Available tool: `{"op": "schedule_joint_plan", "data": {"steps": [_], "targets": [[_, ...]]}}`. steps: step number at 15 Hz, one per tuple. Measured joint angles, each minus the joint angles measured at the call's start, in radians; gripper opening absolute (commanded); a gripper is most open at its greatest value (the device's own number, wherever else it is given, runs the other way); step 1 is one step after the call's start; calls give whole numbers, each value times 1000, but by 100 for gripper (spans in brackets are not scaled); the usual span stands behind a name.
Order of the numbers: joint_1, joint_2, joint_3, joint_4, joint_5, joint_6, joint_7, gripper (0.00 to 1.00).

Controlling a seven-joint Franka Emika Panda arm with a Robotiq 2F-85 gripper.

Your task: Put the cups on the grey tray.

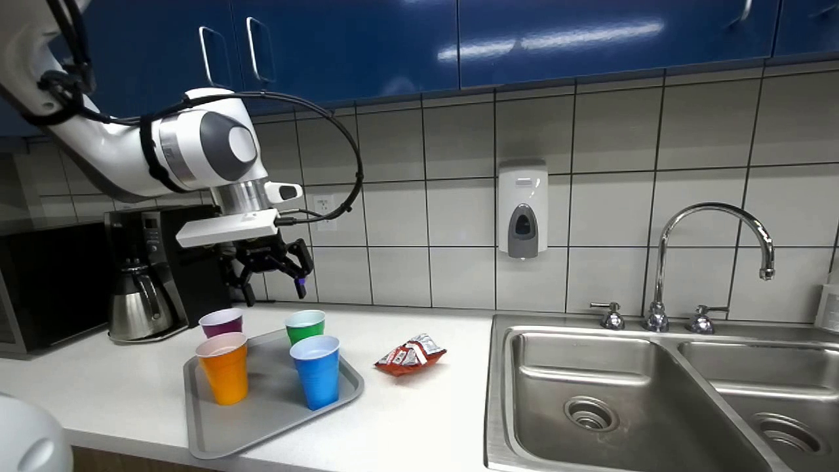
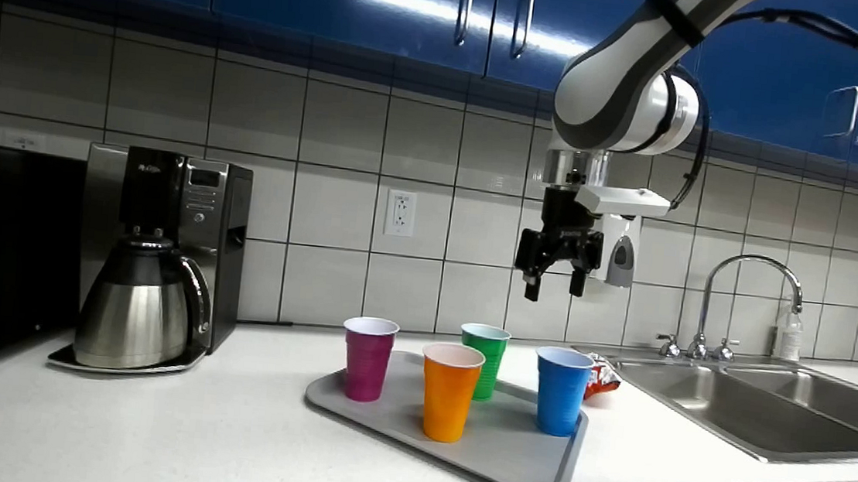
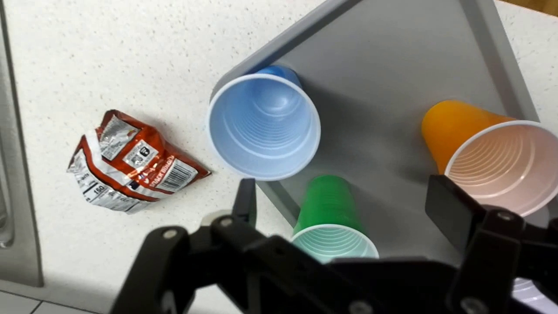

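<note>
Four cups stand upright on the grey tray, lower centre of an exterior view; all appear placed. Above, the pincer gapes, gripping nothing. A low sideways swing could knock the blue cup, near the tray's rim, onto the bench.

Kitchen: 2-basin sink, coffee maker, blue cabinets.

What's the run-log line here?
fingers: apart, holding nothing, above cup height | purple cup, orange cup, green cup, blue cup: upright on grey tray | red snack bag: on counter, off tray | task: looks done
</note>
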Motion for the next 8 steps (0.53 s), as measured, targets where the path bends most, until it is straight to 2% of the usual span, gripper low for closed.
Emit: {"op": "schedule_joint_plan", "data": {"steps": [8], "targets": [[-16,-55,-1,-46,-5,-21,47,100]]}}
